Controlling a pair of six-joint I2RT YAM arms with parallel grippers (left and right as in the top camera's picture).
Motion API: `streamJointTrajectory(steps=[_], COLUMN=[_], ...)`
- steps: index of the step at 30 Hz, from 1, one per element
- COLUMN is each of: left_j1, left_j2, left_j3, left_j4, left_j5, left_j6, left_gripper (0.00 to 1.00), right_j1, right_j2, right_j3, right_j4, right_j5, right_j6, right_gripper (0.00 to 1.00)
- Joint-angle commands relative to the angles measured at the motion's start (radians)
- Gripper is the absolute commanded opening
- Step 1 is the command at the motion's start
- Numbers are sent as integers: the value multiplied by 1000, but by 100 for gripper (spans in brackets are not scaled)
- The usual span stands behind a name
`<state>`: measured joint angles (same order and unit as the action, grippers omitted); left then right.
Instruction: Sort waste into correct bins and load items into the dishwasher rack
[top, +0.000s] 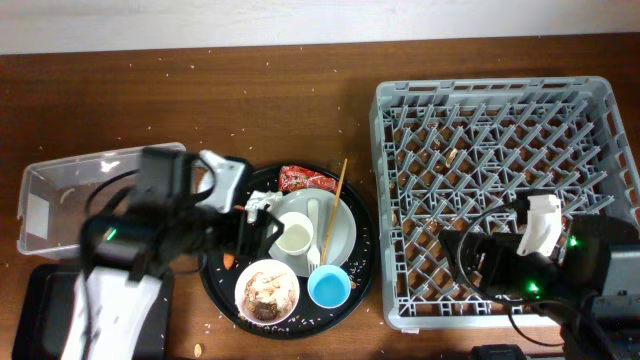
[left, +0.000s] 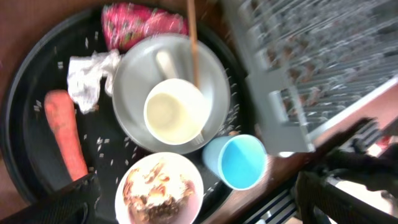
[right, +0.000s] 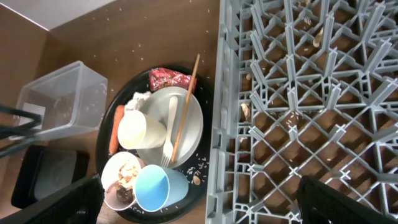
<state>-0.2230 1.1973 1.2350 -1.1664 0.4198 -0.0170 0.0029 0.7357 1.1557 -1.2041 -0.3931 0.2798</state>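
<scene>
The round black tray (top: 215, 290) holds a white plate (left: 134, 81) with a white cup (left: 175, 112), fork (right: 169, 134) and chopstick (left: 192, 37) on it. Around the plate lie a red wrapper (left: 140, 23), a white tissue (left: 90, 74), a carrot (left: 65, 134), a bowl of brownish scraps (left: 158, 190) and a blue cup (left: 239, 160). My left gripper (left: 199, 205) is open and empty above the tray's left side. My right gripper (right: 202, 208) is open and empty over the front of the grey rack (top: 500, 150).
The clear tub (top: 70, 190) stands at the left. The shallow black tray (top: 40, 310) lies in front of it, partly under my left arm. Rice grains are scattered on the round tray and the table. Crumbs lie under the rack's lattice.
</scene>
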Motion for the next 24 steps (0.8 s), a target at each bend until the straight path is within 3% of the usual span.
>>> streamJointTrajectory(steps=[1,4,6,7,8,9,12,17,19,21,22,24], left_j1=[-73,-155,-164,-171,-172,-172,-172,-171,-157,-107,-89,-48], left_j2=[158,393,476,528,557,579,581,501,430,341,317,265], left_j3=[5,5,5,5,5,5,10,220,320,383,385,385], left_j4=[16,73,134,174,196,208,212,21,-14,23,42,68], left_j5=[-204,-402,-375,-375,-375,-375,-372,-233,-44,405,513,814], left_j6=[-111,-219,-218,-218,-218,-218,-218,-213,-104,62,80,143], left_gripper=[99,96,89,71,61,43,2,0,0,0,0,0], right_j1=[-4,-4,-4,-4,-4,-4,-4,-4,-4,-4,-4,-3], right_j2=[34,58,59,59,59,59,59,59,59,59,59,59], right_j3=[13,13,13,13,13,13,13,13,13,13,13,13], right_j4=[-27,-39,-38,-38,-38,-38,-38,-38,-26,5,31,245], right_j5=[-9,-21,-21,-21,-21,-21,-21,-21,-31,-166,-238,-655], right_j6=[-10,-10,-10,-10,-10,-10,-10,-10,-10,-11,-19,-97], right_gripper=[99,99,99,99,98,99,99,99,99,95,93,89])
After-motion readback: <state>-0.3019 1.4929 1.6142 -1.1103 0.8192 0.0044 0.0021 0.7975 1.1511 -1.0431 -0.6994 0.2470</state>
